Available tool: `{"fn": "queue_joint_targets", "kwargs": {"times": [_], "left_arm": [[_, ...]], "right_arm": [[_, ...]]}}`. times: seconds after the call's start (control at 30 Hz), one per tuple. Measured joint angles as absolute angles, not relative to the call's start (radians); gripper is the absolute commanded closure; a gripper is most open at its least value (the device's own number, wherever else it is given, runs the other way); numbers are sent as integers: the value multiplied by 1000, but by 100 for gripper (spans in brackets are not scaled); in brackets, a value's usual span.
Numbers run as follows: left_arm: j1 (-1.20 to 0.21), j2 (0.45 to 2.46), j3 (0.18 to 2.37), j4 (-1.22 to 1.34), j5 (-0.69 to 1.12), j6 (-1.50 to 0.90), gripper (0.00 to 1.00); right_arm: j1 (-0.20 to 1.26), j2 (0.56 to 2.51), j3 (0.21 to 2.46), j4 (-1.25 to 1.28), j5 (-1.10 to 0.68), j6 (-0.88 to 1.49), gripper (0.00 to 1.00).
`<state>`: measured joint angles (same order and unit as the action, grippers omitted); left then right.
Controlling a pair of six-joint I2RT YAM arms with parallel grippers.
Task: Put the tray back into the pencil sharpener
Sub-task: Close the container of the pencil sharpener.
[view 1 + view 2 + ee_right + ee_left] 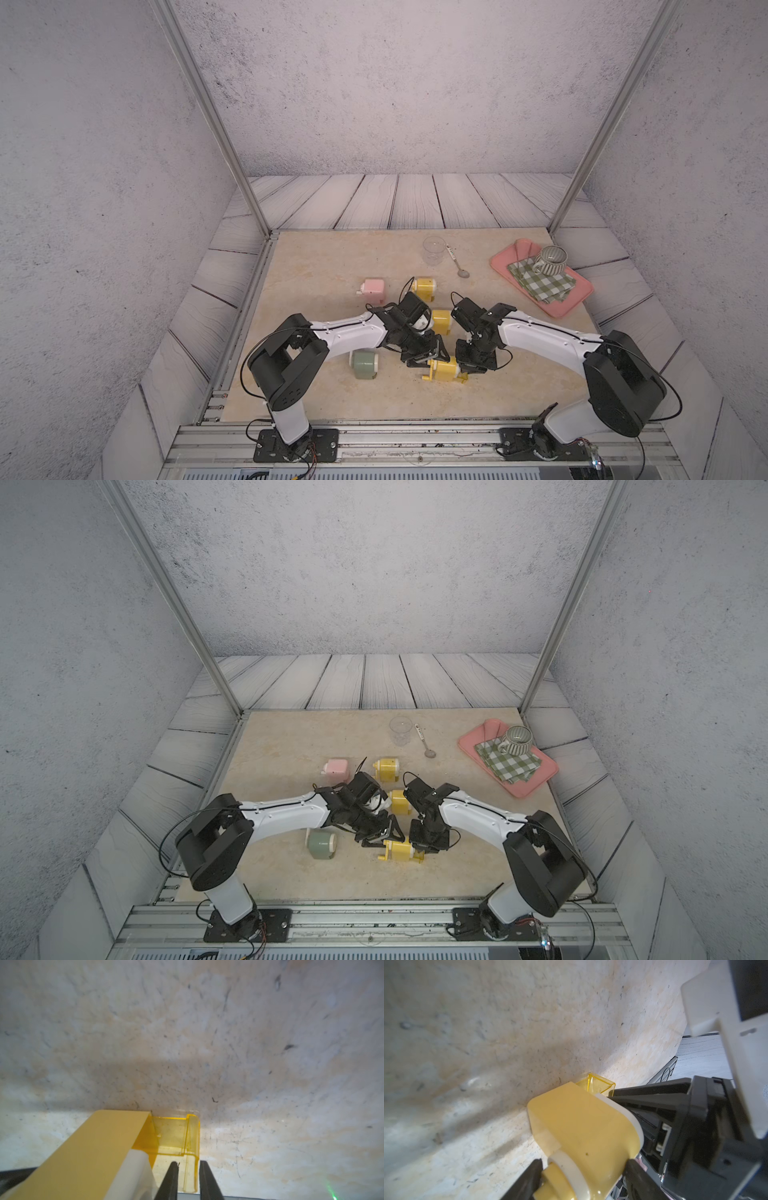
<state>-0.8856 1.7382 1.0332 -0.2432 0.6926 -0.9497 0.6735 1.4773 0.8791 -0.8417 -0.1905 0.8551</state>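
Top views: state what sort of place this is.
Probably a staged robot test cell: aluminium frame posts, printed stone-look wall panels, and two arms bolted to a front rail.

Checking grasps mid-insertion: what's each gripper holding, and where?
Left gripper clamps the yellow sharpener across its sides, near the crank end. Right gripper straddles the front lip of the tray, jaws slightly apart, seemingly not gripping.

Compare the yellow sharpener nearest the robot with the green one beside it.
The yellow sharpener is gripped by the left hand; the green sharpener lies free. The yellow sharpener's clear yellow tray sticks partway out; the green sharpener shows none protruding. Both have white end pieces and rest on the table.
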Motion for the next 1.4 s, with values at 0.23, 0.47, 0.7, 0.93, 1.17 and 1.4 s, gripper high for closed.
{"fn": "queue_joint_targets", "kwargs": {"times": [0.23, 0.47, 0.7, 0.93, 1.17, 1.4], "left_arm": [[-886, 1738, 1033, -243, 693, -950, 34], [-886, 1738, 1031, -243, 693, -949, 34], [-886, 1738, 1031, -243, 693, -949, 34], [-886, 1738, 1031, -243, 693, -949, 34], [-886, 1738, 1031, -243, 693, -949, 34], [-886, 1738, 1031, -243, 693, -949, 34]], "right_arm": [[673, 1439, 892, -906, -159, 857, 64], [656, 1338, 899, -995, -87, 873, 66], [606, 1329, 818, -960, -105, 908, 94], [606, 1396, 776, -861, -172, 929, 99], [606, 1435, 775, -773, -221, 928, 100], [606, 1436, 741, -681, -274, 928, 100]]}}
